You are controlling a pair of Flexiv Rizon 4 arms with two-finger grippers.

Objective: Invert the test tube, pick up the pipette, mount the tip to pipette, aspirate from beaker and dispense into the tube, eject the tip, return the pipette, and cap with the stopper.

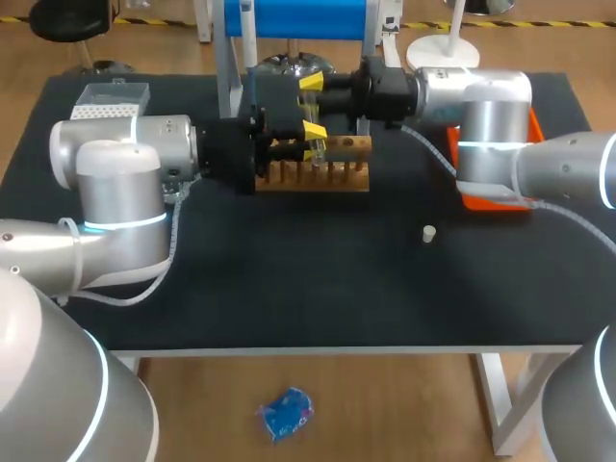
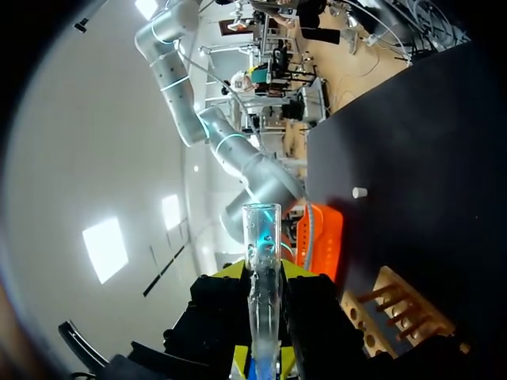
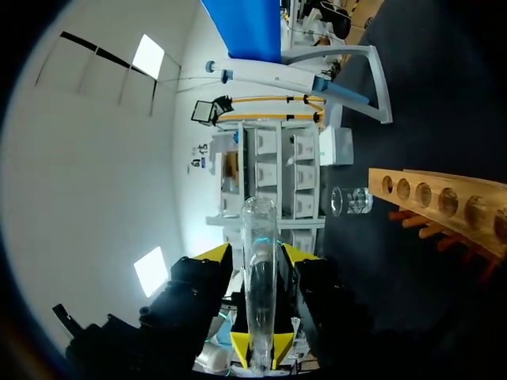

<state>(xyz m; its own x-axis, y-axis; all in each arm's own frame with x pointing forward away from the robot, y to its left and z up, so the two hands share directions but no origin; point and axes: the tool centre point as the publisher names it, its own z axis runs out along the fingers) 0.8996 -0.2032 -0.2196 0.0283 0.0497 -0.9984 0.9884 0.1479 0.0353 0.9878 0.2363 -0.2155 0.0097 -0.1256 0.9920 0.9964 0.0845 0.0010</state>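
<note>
Left wrist view: left tool [image 2: 262,277] clamps the test tube [image 2: 262,237], long axis running crosswise to its fingers. Right tool [image 3: 260,269] grips it likewise. Wooden rack [image 1: 337,179] sits upper-middle in head view, beneath both.

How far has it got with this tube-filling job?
Nothing looks finished yet. In hand: the test tube is clamped in the left pincer by the wooden rack; the right pincer grips a tube too, seemingly the inverting step. Left: pipetting from the beaker, and capping, since the stopper lies loose on the table.
</note>
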